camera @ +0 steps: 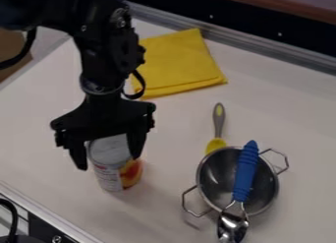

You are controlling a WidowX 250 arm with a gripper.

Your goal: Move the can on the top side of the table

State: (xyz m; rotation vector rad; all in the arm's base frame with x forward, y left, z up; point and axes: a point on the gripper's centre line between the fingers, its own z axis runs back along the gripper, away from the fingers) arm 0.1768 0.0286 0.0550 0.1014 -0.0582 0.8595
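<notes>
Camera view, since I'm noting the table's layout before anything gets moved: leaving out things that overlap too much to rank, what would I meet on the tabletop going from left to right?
Can → folded yellow cloth → metal bowl with two handles.

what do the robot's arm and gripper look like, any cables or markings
The arm is matte black and chunky, with blocky joints and small pale bolt heads. A thin black cable loops out near the wrist. The gripper is black too, with a wide, angular body. I can't make out any markings.
</notes>
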